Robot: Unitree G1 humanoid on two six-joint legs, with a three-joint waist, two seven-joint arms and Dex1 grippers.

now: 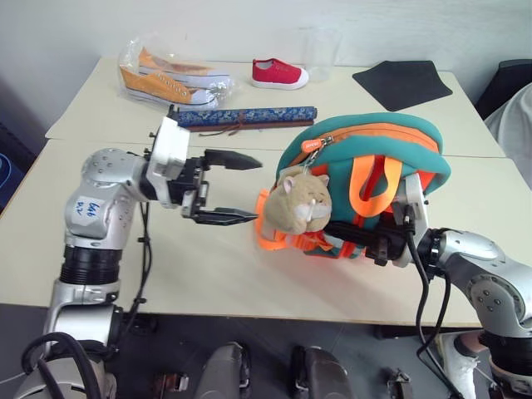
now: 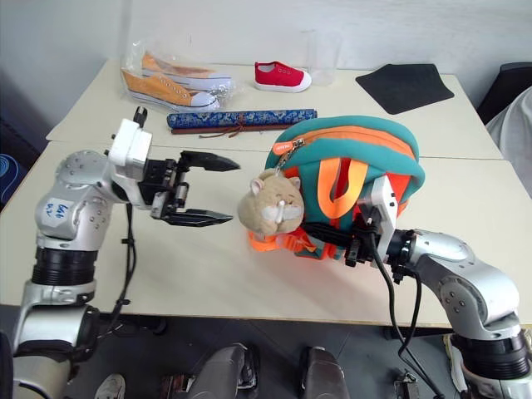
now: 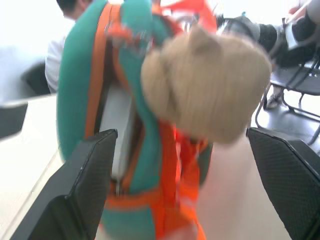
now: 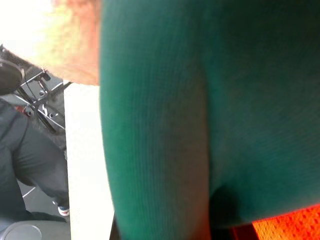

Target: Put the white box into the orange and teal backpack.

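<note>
1. Two grippers were at work: my left gripper (image 1: 238,188) hung with its fingers spread wide apart and nothing between them, pointing at the orange and teal backpack (image 1: 366,179) just off its tips
2. The plush hamster (image 1: 300,202) on the backpack's front faced that gripper, close to the fingertips but apart from them
3. Through the left wrist camera I saw the white box (image 3: 120,127) inside the unzipped opening
4. My right gripper (image 2: 359,241) was closed on the backpack's near side, holding it
</note>
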